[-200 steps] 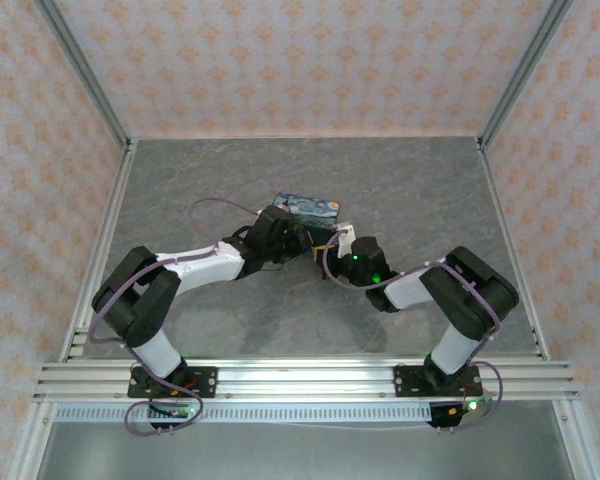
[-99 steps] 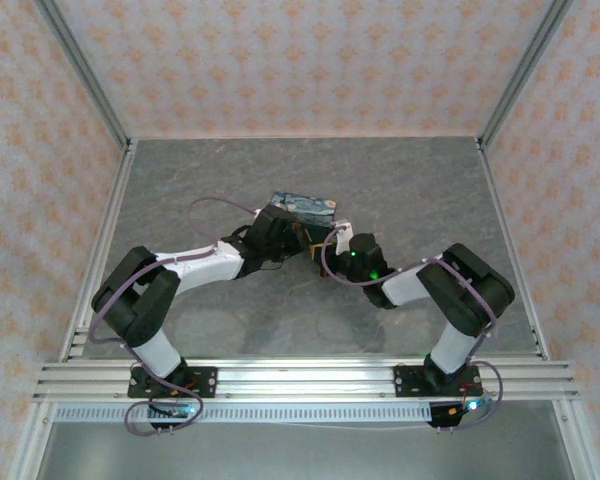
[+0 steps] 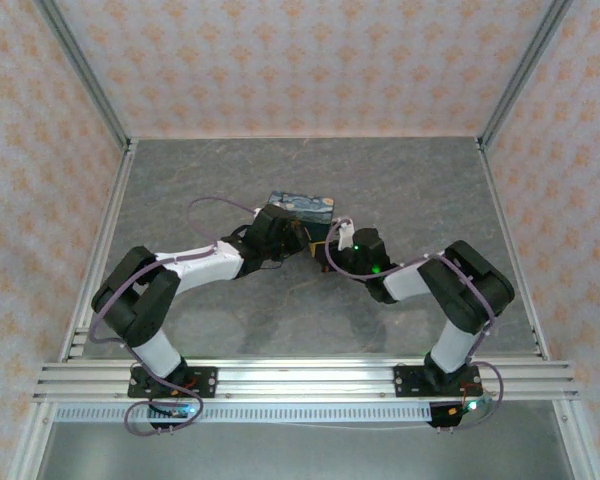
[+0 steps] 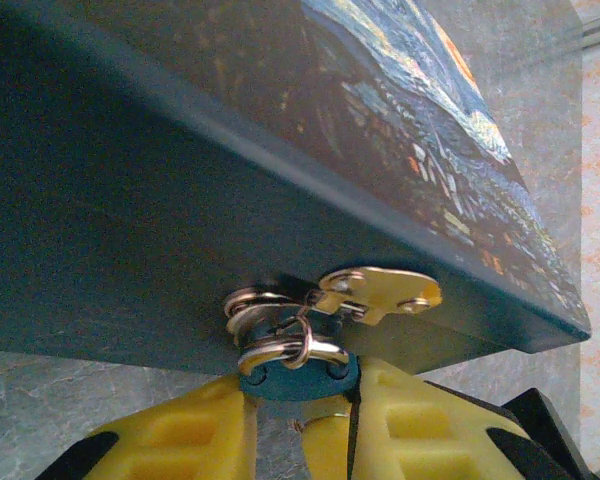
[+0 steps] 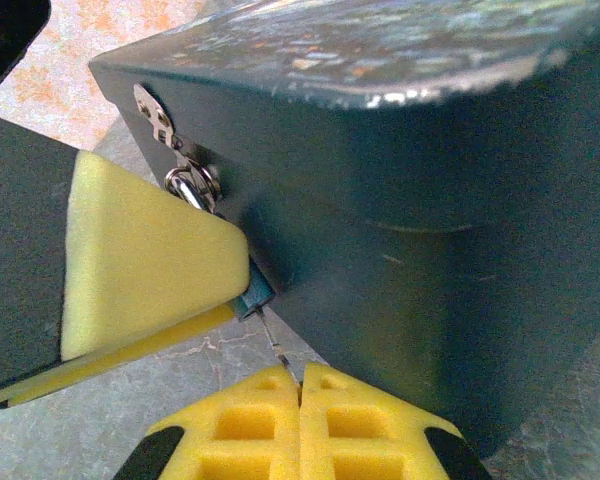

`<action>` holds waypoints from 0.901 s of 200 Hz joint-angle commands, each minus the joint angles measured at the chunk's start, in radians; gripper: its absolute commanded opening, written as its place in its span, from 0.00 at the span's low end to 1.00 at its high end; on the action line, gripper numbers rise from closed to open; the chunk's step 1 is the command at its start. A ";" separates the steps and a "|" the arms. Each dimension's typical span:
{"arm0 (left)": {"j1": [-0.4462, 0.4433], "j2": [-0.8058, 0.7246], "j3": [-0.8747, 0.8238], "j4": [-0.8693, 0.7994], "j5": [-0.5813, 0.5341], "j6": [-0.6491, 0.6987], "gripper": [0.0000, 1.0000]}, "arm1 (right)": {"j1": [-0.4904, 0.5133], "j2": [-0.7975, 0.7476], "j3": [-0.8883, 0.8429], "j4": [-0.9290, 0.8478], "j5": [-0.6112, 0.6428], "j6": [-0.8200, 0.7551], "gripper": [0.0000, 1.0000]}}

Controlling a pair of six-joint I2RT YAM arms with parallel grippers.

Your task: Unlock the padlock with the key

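A blue box (image 3: 302,206) with a night-sky lid sits mid-table, and both grippers meet at its near side. From the box's brass hasp (image 4: 380,290) the small teal padlock (image 4: 295,378) hangs by its silvery shackle (image 4: 325,348). My left gripper (image 4: 302,398) is shut on the padlock's body from both sides. In the right wrist view, a thin metal key (image 5: 274,340) runs from my right gripper (image 5: 300,375), whose fingers are shut on it, up into the underside of the padlock (image 5: 252,292). From above, the left gripper (image 3: 305,243) and right gripper (image 3: 330,250) nearly touch.
The box's dark side wall (image 5: 430,250) stands close to the right of my right fingers. The left gripper's yellow finger pad (image 5: 150,260) is close on their left. Grey marbled tabletop (image 3: 400,180) lies open around the box, and metal frame posts (image 3: 85,90) stand at the corners.
The right wrist has edged a little farther from the bases and toward the box. The box has shifted slightly left with it. Both grips look unchanged.
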 commanded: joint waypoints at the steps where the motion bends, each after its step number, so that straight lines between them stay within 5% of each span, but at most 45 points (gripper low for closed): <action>1: -0.028 -0.029 0.004 -0.013 0.069 0.002 0.27 | -0.016 0.005 0.055 0.082 -0.013 0.024 0.00; 180: -0.027 -0.026 0.008 -0.013 0.070 0.005 0.27 | -0.048 -0.012 0.024 0.071 -0.108 0.047 0.00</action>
